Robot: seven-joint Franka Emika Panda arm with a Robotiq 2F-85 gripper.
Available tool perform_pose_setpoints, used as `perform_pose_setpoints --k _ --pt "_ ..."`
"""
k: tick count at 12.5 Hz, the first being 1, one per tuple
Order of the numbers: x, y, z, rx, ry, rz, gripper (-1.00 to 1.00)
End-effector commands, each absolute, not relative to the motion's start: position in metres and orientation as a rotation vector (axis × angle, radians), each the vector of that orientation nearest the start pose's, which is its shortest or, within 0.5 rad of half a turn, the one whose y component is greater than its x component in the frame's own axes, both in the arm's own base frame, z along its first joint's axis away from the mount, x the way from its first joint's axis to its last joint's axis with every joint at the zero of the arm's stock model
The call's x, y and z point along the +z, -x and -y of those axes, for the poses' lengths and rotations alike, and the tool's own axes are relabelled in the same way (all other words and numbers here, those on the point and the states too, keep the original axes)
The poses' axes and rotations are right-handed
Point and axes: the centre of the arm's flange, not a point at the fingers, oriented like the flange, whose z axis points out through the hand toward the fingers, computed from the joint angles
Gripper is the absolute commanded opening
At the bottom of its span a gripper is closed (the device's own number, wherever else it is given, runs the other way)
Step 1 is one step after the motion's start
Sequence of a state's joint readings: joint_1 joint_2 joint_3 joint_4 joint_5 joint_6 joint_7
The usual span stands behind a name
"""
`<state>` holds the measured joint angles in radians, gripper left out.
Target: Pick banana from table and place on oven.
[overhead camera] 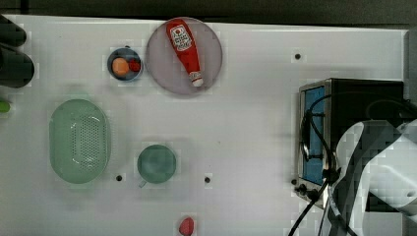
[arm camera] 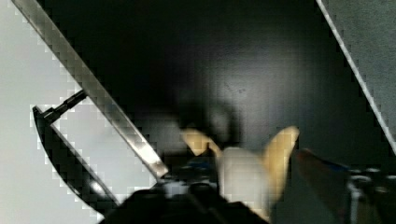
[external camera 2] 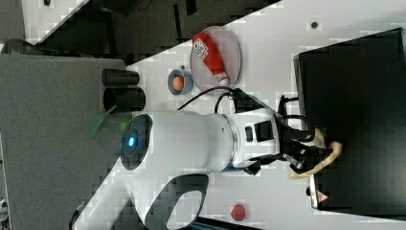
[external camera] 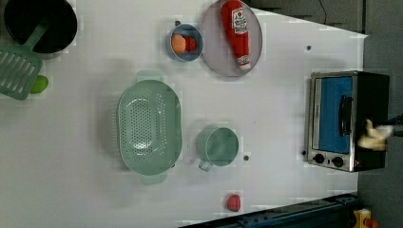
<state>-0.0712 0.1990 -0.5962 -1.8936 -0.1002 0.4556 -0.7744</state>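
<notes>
Tool (external camera 2: 321, 154) is over the black top of the oven (external camera 2: 359, 86), and it has let go of the banana. The placing step is in hand. Next, I judge, the arm must lift straight up and leave the fruit lying there.

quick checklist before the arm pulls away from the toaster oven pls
1. Small pale-yellow banana over the black top of the boxy silver toaster oven: ok.
2. Banana resting on that top rather than hanging: cannot tell.
3. Gripper let go of the banana: ok; it sits right at the fruit.
4. Banana away from the oven's edge: not ok, it lies near the front edge in the right view.
5. White table beside the oven free for retreat: ok.
</notes>
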Motion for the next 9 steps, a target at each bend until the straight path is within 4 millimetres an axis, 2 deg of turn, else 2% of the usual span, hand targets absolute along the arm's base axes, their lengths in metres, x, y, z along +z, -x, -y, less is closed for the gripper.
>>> perform_pose_setpoints --k 1,2,4,6,7,9 --pt "0.435 -0.483 0.356 0.090 3.177 -0.938 0.75" --pt "0.436 -0.484 0.356 0.086 3.178 -0.935 1.00" --pt "0.447 -0.493 0.350 0.046 3.191 -0.912 1.00" --pt "0.480 -0.511 0.333 -0.036 3.218 -0.827 1.00" --pt "0.495 -0.520 0.316 -0.039 3.219 -0.777 1.00" --pt "0.512 -0.531 0.261 0.045 3.184 -0.671 1.00"
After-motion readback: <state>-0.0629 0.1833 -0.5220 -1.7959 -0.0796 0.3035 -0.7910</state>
